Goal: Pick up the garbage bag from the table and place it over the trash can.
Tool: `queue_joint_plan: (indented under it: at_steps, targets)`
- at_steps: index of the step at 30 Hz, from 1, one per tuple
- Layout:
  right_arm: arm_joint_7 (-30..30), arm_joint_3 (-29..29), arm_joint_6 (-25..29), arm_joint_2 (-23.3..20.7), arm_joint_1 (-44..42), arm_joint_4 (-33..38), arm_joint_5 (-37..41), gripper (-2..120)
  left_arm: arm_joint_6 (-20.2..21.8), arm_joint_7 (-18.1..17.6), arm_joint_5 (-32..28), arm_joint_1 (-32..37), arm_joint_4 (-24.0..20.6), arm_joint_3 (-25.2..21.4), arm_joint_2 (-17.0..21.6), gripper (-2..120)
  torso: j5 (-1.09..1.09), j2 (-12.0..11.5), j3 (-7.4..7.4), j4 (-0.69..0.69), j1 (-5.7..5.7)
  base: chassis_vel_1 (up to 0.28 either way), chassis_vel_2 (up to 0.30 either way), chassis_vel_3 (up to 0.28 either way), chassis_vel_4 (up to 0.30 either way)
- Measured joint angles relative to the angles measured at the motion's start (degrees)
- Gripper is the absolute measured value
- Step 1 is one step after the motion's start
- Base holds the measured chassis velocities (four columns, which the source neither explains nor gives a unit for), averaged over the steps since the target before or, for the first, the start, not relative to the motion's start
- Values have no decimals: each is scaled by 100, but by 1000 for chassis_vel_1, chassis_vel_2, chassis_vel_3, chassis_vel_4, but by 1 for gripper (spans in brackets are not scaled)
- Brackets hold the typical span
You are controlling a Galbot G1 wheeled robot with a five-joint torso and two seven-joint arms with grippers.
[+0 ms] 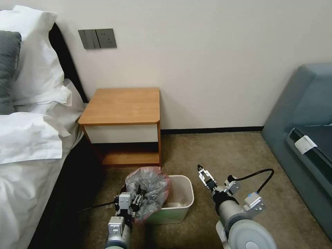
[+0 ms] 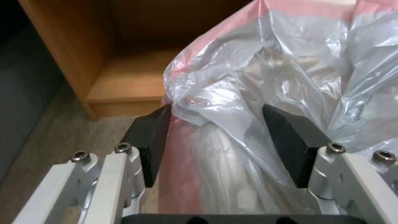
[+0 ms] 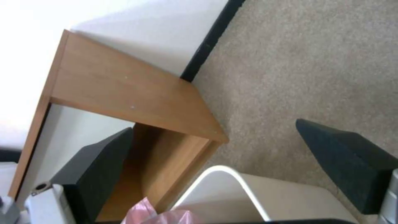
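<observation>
The garbage bag [image 1: 148,189], crinkled grey plastic with a pinkish-red edge, sits bunched over the left end of the cream-white trash can [image 1: 184,200] on the carpet in front of the table [image 1: 121,105]. My left gripper [image 1: 136,200] is at the bag's near left side. In the left wrist view the left gripper [image 2: 215,109] is open, with folds of the bag [image 2: 265,71] bulging between its black fingers [image 2: 149,140]. My right gripper [image 1: 201,170] hovers open just right of the can. The right wrist view shows the right gripper [image 3: 213,126] above the can's rim [image 3: 244,183] and a bit of the bag [image 3: 164,215].
A bed with white linen [image 1: 31,138] lies along the left, close to my left arm. A grey-blue sofa [image 1: 304,114] stands at the right. The wall [image 1: 207,62] is behind the table. Open carpet [image 1: 224,152] lies between the table and sofa.
</observation>
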Motion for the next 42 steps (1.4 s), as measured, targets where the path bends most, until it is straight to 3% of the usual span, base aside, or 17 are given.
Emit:
queue_joint_plan:
  at_steps: [18,23,24,25,26,30,36,39,41,42]
  targets:
    - [84,51,0,30,-48,-16,5,100,783,-26,-472,-256,-91,23,126,55,0,0,0,0,0,0,0,0,0]
    - [112,69,0,33,-44,-53,2,100,889,-37,-477,-295,-109,26,142,41,0,0,0,0,0,0,0,0,0]
    - [121,66,0,37,-41,-64,-2,100,934,-86,-475,-301,-109,30,143,29,0,0,0,0,0,0,0,0,0]
    - [125,64,1,39,-37,-66,-3,100,946,-111,-480,-304,-109,32,142,27,0,0,0,0,0,0,0,0,0]
    - [129,63,0,41,-33,-70,-4,100,955,-127,-487,-308,-110,34,141,18,0,0,0,0,0,0,0,0,0]
    - [140,61,0,46,-9,-96,-13,100,963,-142,-531,-326,-111,46,141,12,0,0,0,0,0,0,0,0,0]
    - [121,58,0,36,5,-59,-55,100,811,-154,-649,-333,-70,43,137,12,0,0,0,0,0,0,0,0,0]
    - [25,24,0,11,-5,18,-138,100,566,-118,-736,-314,-27,38,135,12,-1,0,0,0,0,0,0,0,0]
    - [-350,-60,-20,-113,-47,204,-411,100,-6,-21,-807,-246,25,10,134,10,-1,0,0,0,0,0,0,0,0]
    - [-350,-60,-20,-113,-47,204,-411,100,-6,-21,-807,-246,25,10,134,10,-1,0,0,0,0,0,0,0,0]
